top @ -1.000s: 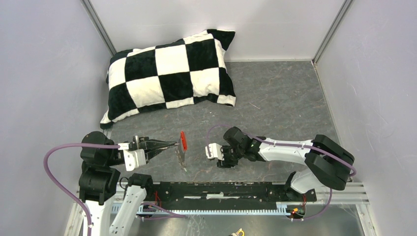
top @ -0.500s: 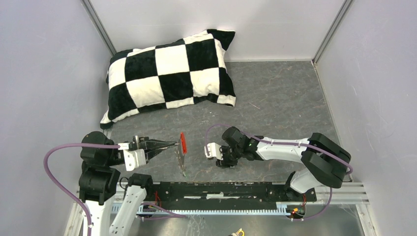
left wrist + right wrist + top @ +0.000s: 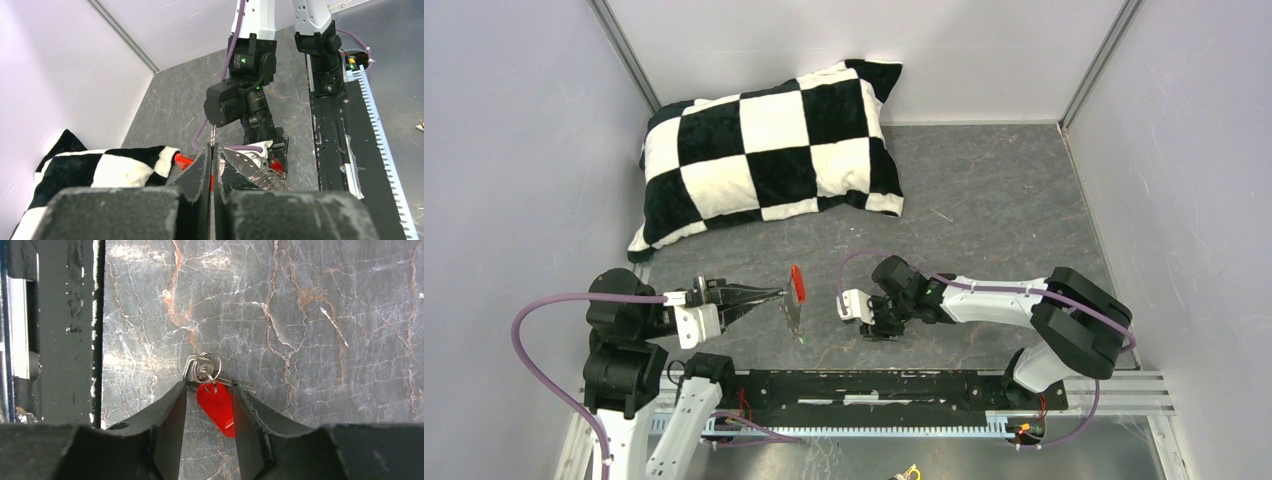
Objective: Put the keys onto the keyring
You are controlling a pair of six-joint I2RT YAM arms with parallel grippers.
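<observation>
My left gripper (image 3: 778, 293) is shut on the thin ring (image 3: 213, 134) of the keyring and holds it above the table. Its red fob (image 3: 797, 283) and silvery coiled chain (image 3: 793, 316) hang below the fingertips; the left wrist view shows the fob (image 3: 182, 161) and chain (image 3: 260, 171) on either side of the gripper (image 3: 213, 150). My right gripper (image 3: 209, 390) is open and points down, low over the table. Its fingers straddle the red-headed key (image 3: 216, 408), which lies flat with silvery key blades and a small ring (image 3: 202, 367). No green-headed key shows.
A black-and-white checkered pillow (image 3: 769, 150) lies at the back left. The black rail (image 3: 884, 385) with the arm bases runs along the near edge. White walls close in the left, right and back sides. The right arm's body (image 3: 245, 95) stands close in front of the left gripper.
My right gripper has shifted a little to the left, toward the hanging keyring. The left gripper stays put and the fob has swung slightly.
</observation>
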